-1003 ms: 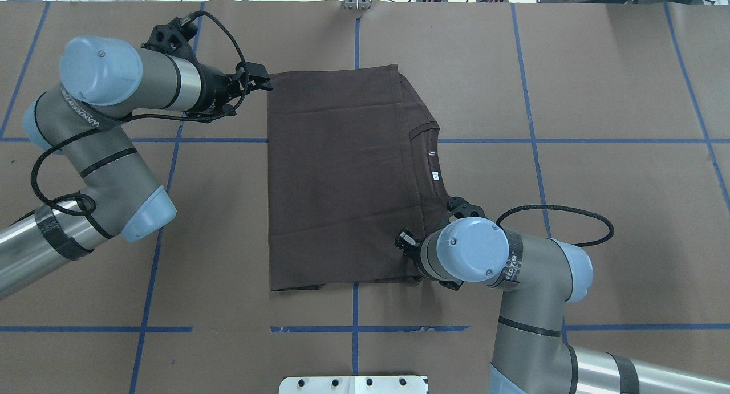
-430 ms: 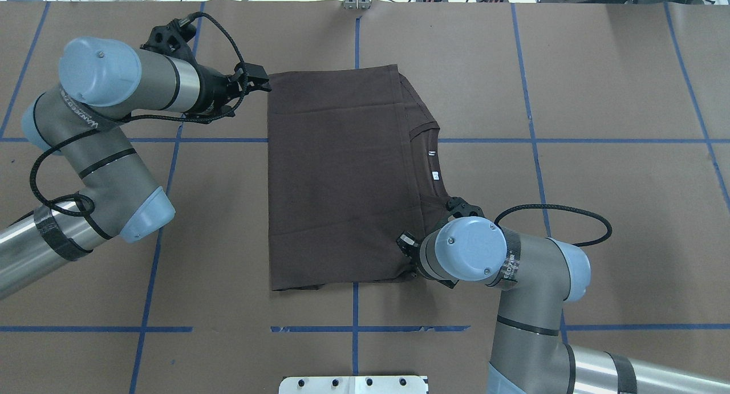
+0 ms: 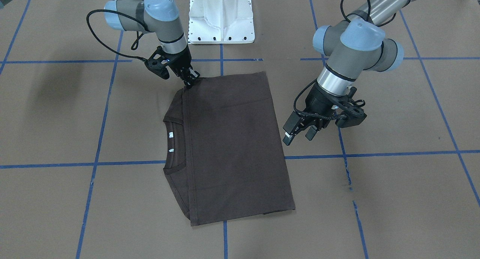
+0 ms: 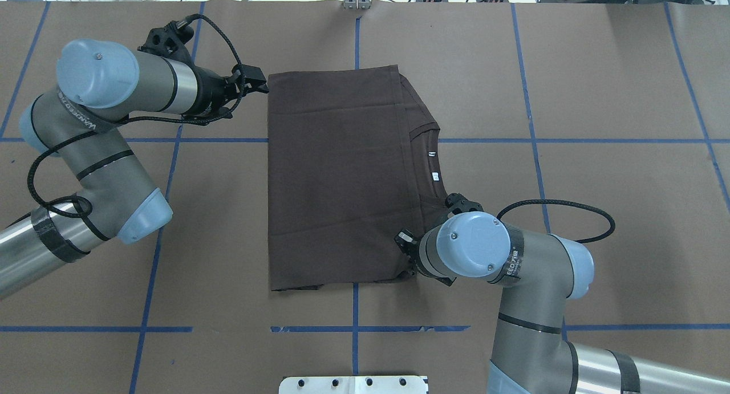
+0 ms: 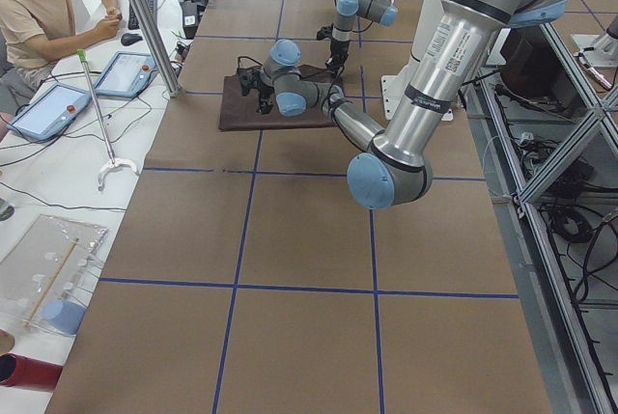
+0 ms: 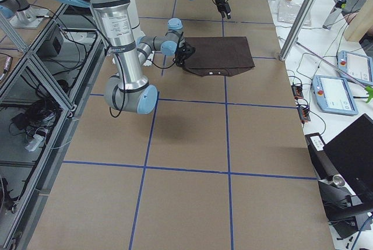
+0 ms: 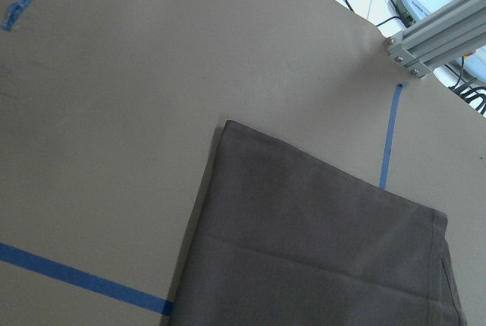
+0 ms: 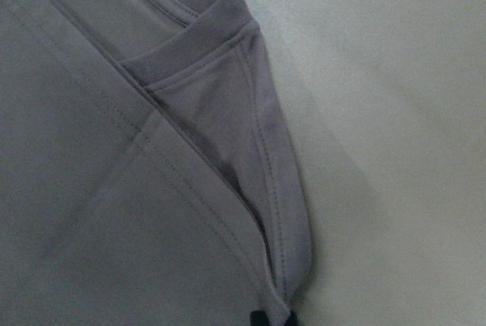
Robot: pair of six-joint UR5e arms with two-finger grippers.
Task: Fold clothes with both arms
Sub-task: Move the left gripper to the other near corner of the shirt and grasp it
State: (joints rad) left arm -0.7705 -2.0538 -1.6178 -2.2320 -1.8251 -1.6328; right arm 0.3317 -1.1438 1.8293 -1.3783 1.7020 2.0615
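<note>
Right tool (image 3: pixel 190 81) pinches T-shirt (image 3: pixel 232 146), tips hidden.

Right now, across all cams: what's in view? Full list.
T-shirt: 1, dark brown, folded flat, mid-table.
Neck tags: 2, white, inside the collar.
Table: 1, brown cover, blue tape grid.
Pedestal base: 1, white, table edge on the robot's side.
Tablets: 2, blue-edged, bench beyond the table's long side.
Person: 1, seated by the tablets.
Left gripper: 1, black, open, beside the T-shirt's edge.
Right gripper: 1, black, shut on the T-shirt's shoulder corner.
</note>
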